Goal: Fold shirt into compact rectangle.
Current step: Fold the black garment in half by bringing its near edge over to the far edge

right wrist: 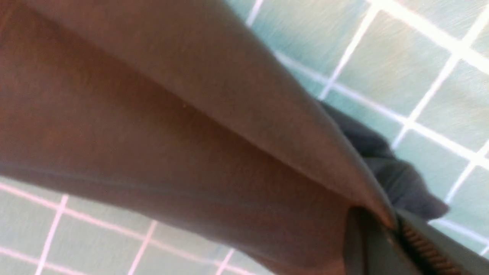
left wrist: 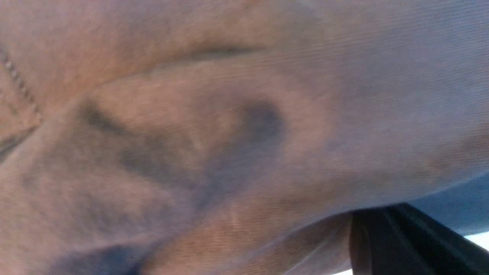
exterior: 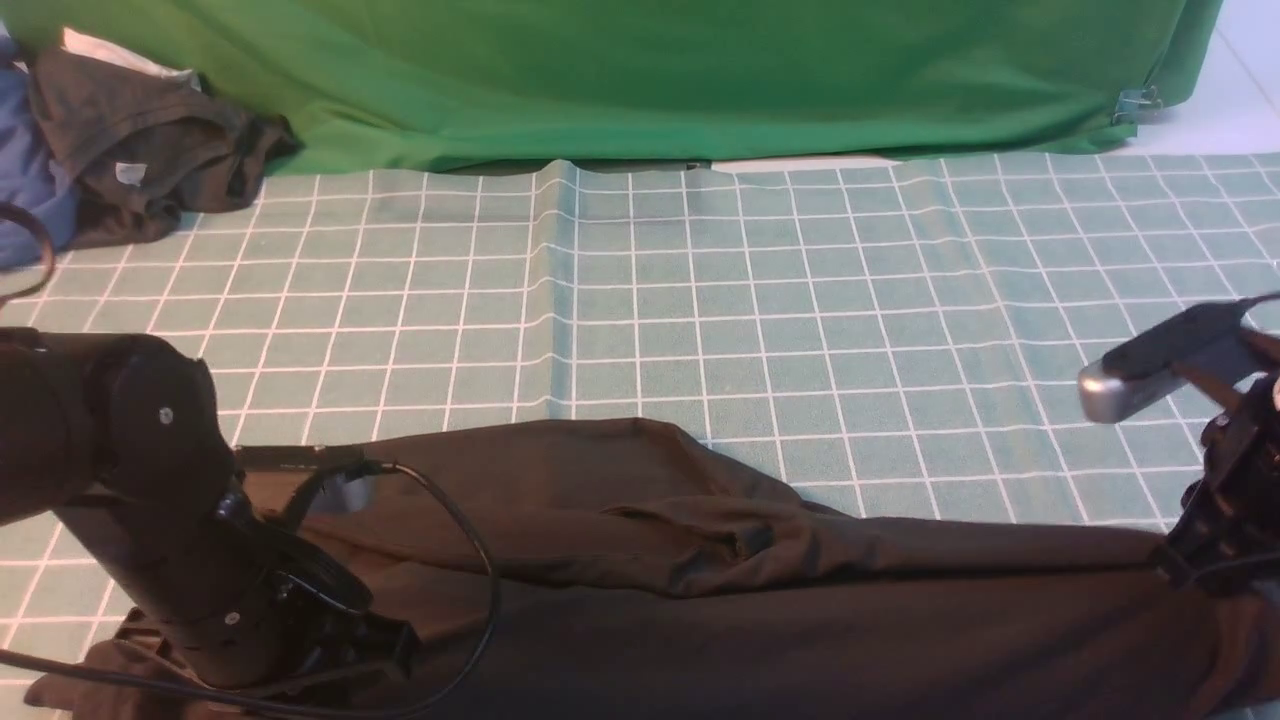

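Pincers both closed on fabric: left gripper (left wrist: pixel 382 210) pinching the shirt (exterior: pixel 800 640) near its left end, right gripper (right wrist: pixel 382 225) pinching it at the right end. Shirt lies across the near part of the green checked cloth (exterior: pixel 640 300), spanning left to right, cut off by the near edge of the front view. Not flat: far edge bunched, rumpled folds around the middle, small dark opening in the creases. Between the grippers, a long smooth stretch runs toward the right one. Right wrist view: fabric converges to a narrow pinch at the fingertips, dark bunched bit beside it, checked cloth visible on both sides. Left wrist view mostly filled by shirt, soft wrinkles, blurred. Far left: dark garment with small pale tag (exterior: pixel 165 150), crumpled, against a blue garment (exterior: pixel 30 170). Green drape (exterior: pixel 650 80) hangs along the far side.
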Available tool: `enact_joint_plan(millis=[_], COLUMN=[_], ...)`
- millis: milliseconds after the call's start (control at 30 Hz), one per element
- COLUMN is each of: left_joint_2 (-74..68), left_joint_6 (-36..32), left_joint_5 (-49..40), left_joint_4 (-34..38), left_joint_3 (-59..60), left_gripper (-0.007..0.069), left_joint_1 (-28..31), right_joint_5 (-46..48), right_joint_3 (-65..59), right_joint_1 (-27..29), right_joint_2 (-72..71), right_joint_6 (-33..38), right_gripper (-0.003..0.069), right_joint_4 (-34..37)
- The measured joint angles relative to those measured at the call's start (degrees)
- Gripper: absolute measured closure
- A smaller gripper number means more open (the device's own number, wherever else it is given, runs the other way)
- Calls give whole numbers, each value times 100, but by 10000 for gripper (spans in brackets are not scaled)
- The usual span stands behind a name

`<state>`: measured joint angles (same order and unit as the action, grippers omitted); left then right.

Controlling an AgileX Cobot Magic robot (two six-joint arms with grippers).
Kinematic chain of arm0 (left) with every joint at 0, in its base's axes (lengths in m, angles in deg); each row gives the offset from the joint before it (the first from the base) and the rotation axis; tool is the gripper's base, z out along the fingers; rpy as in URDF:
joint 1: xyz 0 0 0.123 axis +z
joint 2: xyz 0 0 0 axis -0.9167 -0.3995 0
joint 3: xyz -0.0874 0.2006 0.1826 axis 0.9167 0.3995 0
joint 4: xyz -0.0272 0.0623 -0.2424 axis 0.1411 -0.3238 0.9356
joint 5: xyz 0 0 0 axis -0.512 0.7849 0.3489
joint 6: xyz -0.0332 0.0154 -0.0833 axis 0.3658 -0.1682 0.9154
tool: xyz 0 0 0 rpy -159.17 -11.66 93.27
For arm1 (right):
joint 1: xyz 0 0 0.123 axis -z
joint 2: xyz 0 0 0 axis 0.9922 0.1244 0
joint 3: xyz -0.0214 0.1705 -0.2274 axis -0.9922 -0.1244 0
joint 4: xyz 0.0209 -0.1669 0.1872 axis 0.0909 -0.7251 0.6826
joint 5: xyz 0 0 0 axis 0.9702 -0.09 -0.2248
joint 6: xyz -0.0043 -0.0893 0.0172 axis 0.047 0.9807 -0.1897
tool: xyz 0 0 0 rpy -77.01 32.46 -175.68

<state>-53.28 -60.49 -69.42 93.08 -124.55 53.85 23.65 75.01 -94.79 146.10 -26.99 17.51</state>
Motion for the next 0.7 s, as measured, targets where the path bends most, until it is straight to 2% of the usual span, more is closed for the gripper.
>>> enact_joint_plan(millis=[200, 267, 333, 433, 467, 500, 533, 600, 700], left_joint_2=[-32, -32, -32, -32, -32, -12, 32, 149, 324], left_joint_6=[2, 2, 2, 2, 2, 42, 42, 42, 200], left_joint_5=[21, 21, 15, 15, 15, 15, 2, -26, -30], left_joint_4=[0, 0, 0, -40, -49, -70, -88, -145, -263], left_joint_3=[0, 0, 0, 0, 0, 0, -20, -88, -238], left_gripper=[624, 624, 624, 624, 624, 624, 624, 624, 624], left_joint_1=[0, 0, 0, 0, 0, 0, 0, 0, 0], right_joint_5=[-288, -363, -553, -840, -840, -760, -632, -386, -143], right_joint_3=[11, 11, 11, 27, 24, 85, 179, 364, 613], right_joint_1=[0, 0, 0, 0, 0, 0, 0, 0, -6], right_joint_2=[162, 317, 498, 676, 676, 676, 668, 597, 416], right_joint_6=[-5, -41, -236, -979, -979, -1141, -1200, -1365, -1556], right_gripper=[609, 582, 519, 273, 273, 174, 131, 104, 142], right_joint_4=[-110, -175, -336, -841, -841, -953, -996, -1042, -1054])
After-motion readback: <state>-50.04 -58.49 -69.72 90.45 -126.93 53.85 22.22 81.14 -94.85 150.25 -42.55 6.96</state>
